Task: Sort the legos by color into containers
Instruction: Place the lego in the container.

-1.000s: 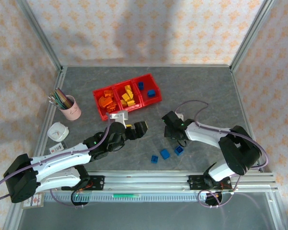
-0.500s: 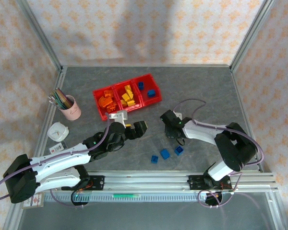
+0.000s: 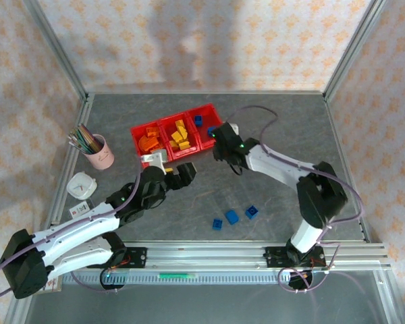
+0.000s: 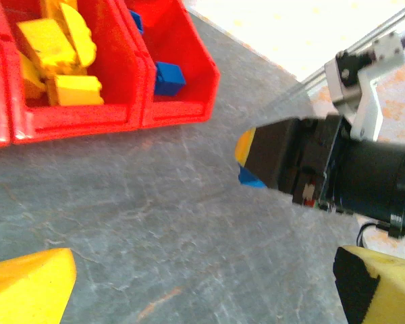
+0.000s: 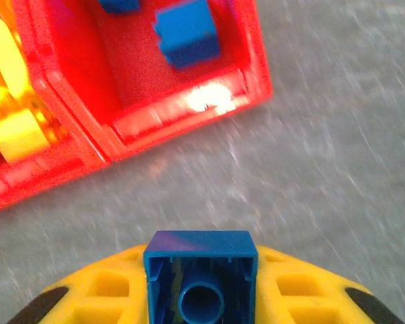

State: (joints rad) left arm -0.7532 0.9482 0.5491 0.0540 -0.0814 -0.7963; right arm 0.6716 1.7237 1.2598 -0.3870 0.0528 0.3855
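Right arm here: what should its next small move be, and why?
Probably ease the right gripper forward over the end bin, then open. It is shut on a blue brick, that bin holds blue bricks, and the held brick sits short of the bin's near wall.

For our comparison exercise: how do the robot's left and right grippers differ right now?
The left gripper is open and empty; the right gripper is shut on a blue brick. The left hangs over bare table; the right is near the red bins. Both have yellow fingers.
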